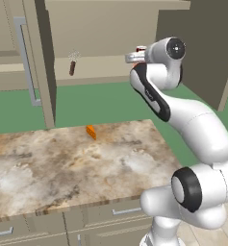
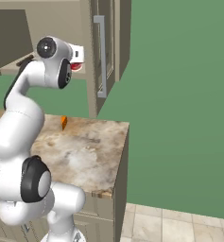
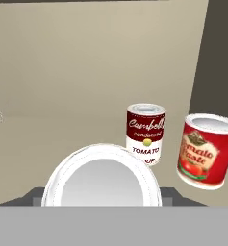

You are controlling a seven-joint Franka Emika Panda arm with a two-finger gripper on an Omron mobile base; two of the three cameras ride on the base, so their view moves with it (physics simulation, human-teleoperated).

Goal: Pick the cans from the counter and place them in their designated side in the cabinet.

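Holding item: red can (image 3: 101, 178), white-rimmed, gripped in the jaws above the cabinet shelf (image 3: 62, 129). Maroon soup can (image 3: 145, 133) and tomato-paste can (image 3: 206, 151) are stood just beside; these may be toppled if placement drifts right.

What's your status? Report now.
Fingers shut on red can, at the cabinet shelf. Maroon soup can already shelved. Tomato paste can beside it, nothing blocking.

Two cans (image 3: 145, 133) on cabinet shelf (image 3: 77, 139)

wall (image 2: 179, 94): flat green — behind and right of the counter (image 1: 62, 158)
floor (image 2: 179, 224): pale tiles — below the counter's right end
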